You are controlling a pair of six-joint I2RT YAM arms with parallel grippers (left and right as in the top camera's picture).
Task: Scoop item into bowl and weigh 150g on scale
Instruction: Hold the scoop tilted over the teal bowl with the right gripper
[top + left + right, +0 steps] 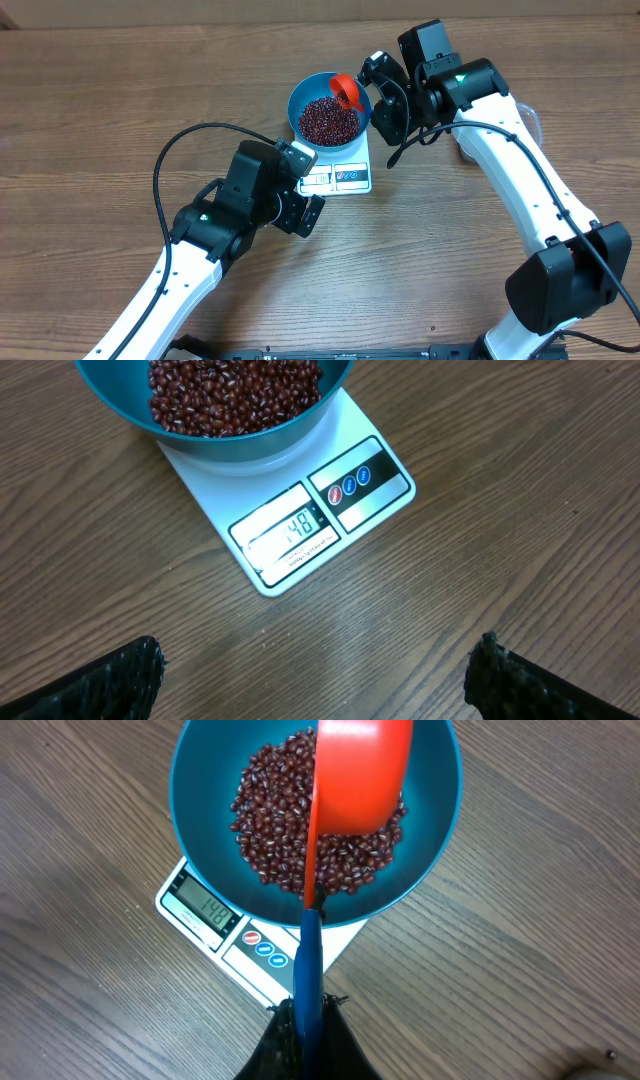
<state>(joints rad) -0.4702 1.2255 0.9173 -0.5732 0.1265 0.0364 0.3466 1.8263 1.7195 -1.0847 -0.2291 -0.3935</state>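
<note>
Setting: robot lab bench. Evidence: my cabled left arm [180, 280], right arm [520, 170], one wood-grain table [90, 110].

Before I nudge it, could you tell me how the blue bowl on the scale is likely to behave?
The bowl looks rigid and, weighted by its heap of beans, would probably slide rather than tip. On the smooth scale it may skid off easily. A sharp push could spill loose beans.
</note>
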